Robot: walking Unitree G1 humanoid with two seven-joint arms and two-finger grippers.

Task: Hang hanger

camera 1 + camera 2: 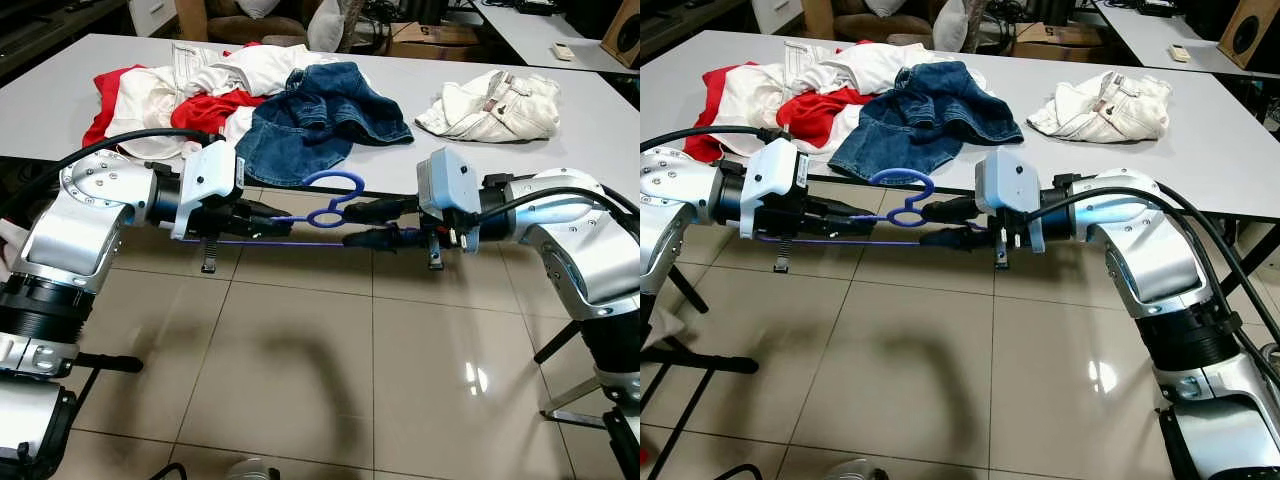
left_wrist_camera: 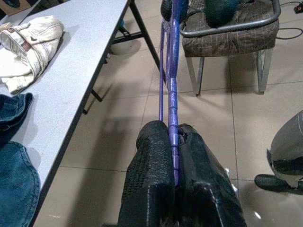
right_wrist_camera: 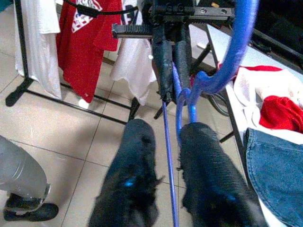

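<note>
Blue plastic hanger (image 1: 325,212) held level over the tiled floor (image 1: 300,370), mid-frame, just in front of the tabletop (image 1: 480,150) edge; left claw (image 1: 268,220) clamped on the hanger's left side, fingers pinching the bar; right claw (image 1: 362,224) fingers apart, straddling the bar at the hook base; behind, upper centre, denim garment (image 1: 320,120) on the tabletop; red and white clothes (image 1: 180,90) upper left; white jeans (image 1: 495,105) upper right.
</note>
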